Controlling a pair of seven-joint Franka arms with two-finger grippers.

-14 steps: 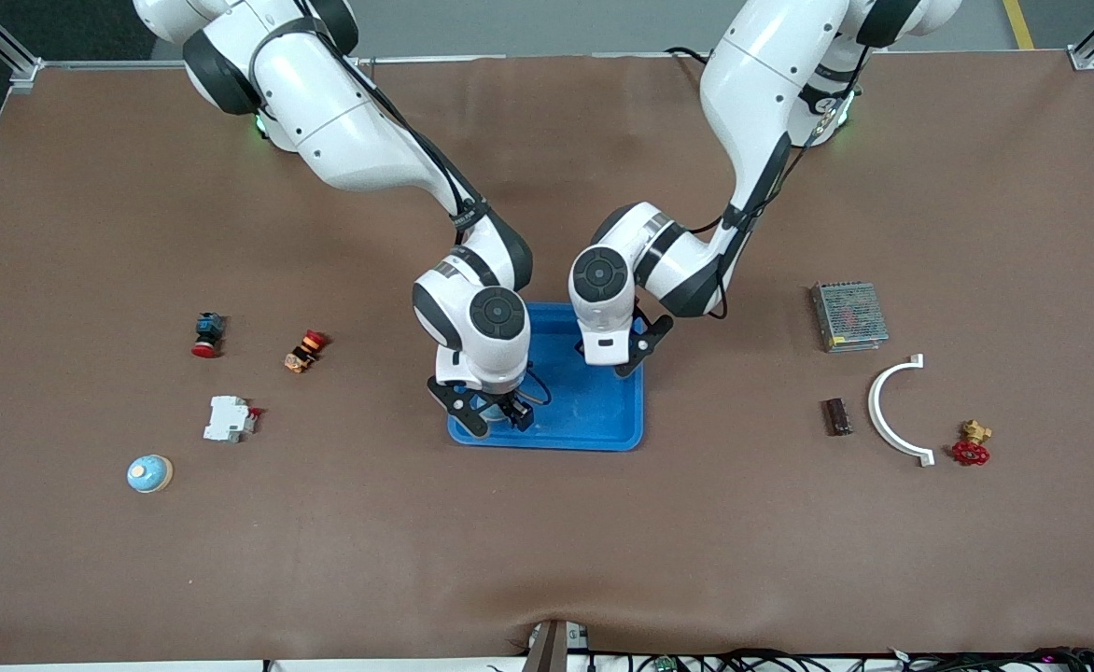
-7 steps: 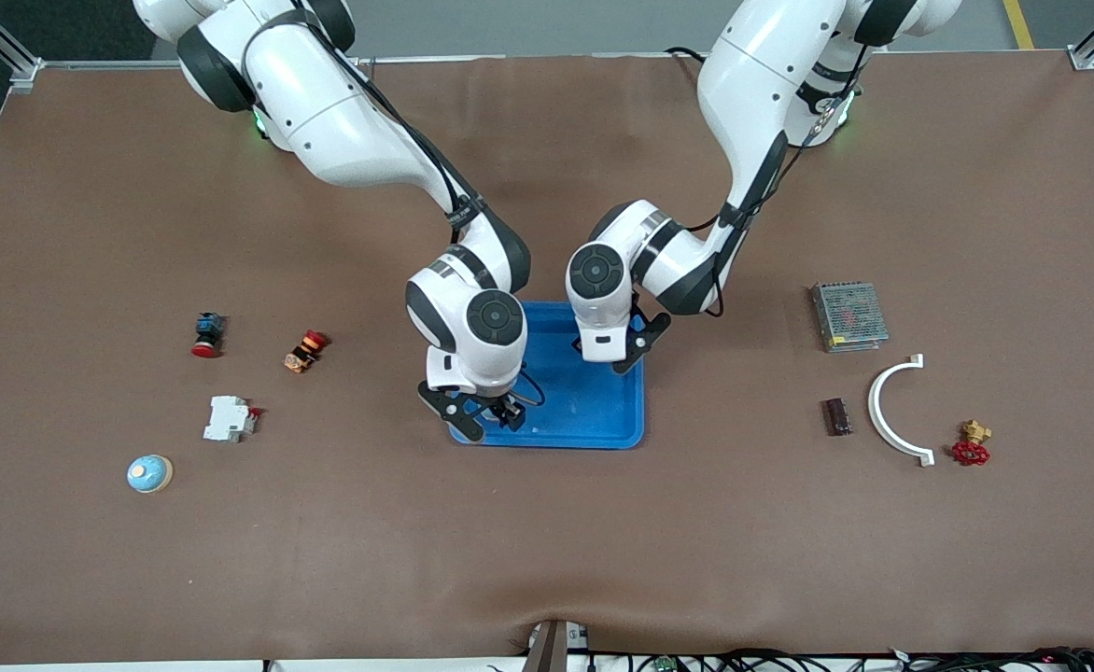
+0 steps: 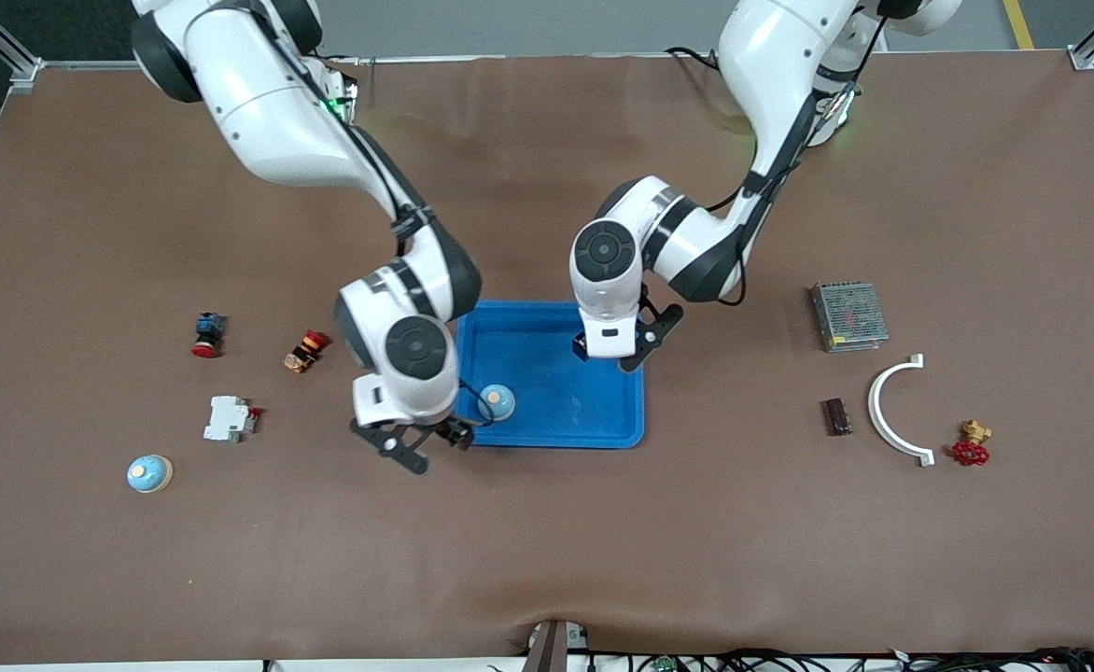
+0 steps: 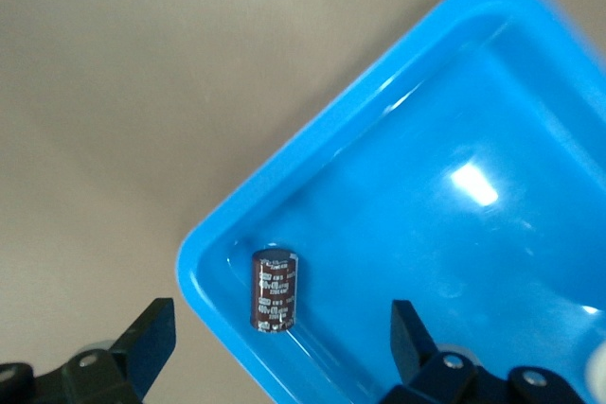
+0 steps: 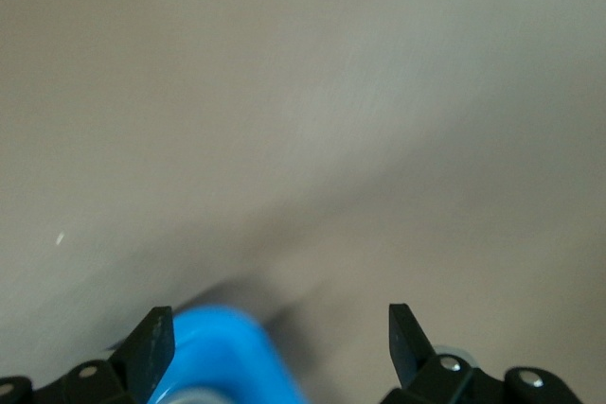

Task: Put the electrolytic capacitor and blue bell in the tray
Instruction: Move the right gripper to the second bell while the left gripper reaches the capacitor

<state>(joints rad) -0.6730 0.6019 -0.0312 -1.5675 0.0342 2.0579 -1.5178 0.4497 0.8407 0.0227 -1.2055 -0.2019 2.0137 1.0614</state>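
Your electrolytic capacitor (image 4: 275, 290) carried pale print on its dark brown sleeve, too small to read. It lay in a corner of the bright-blue tray (image 3: 603, 431), and a blue bell (image 3: 496, 402) with a tan top sat inside near the rim by the right arm's end. Your left tool (image 4: 279, 338) hung released over the capacitor, holding nothing. Your right tool (image 3: 421, 446) stood wide open and empty above the bench (image 3: 547, 551), just beside the tray.

Glossy blue plastic tray (image 3: 594, 411) sits on a matt brown table cover (image 3: 603, 560).
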